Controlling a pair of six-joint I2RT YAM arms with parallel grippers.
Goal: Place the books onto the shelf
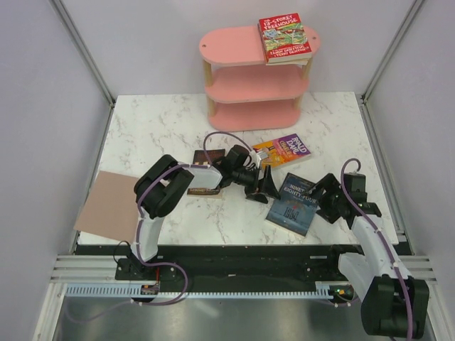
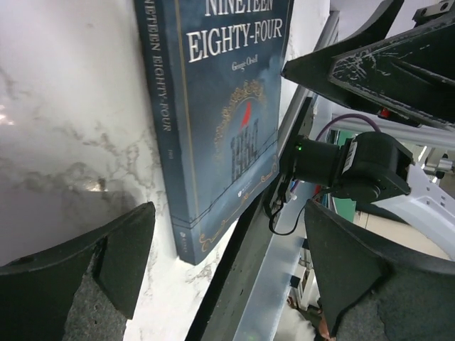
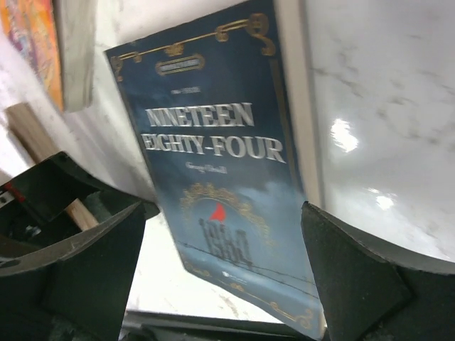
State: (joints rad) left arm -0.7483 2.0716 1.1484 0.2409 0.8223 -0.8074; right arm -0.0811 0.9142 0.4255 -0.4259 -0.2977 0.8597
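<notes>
While blue book (image 1: 293,204) lies flat, left gripper (image 2: 229,217) spread, right gripper (image 3: 222,220) spread

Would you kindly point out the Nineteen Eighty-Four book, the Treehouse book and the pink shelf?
Nineteen Eighty-Four book (image 1: 293,205): top external view, centre of its blue cover.
Treehouse book (image 1: 285,39): top external view, centre of its red cover.
pink shelf (image 1: 227,44): top external view, bare left part of top board.

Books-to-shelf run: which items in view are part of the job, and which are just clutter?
Job:
- pink shelf
- Treehouse book, already on the top board
- Roald Dahl book, on the table
- Nineteen Eighty-Four, on the table
- dark brown book, on the table, partly hidden

Lying about:
- plain tan-pink sheet, at the table's left edge
</notes>
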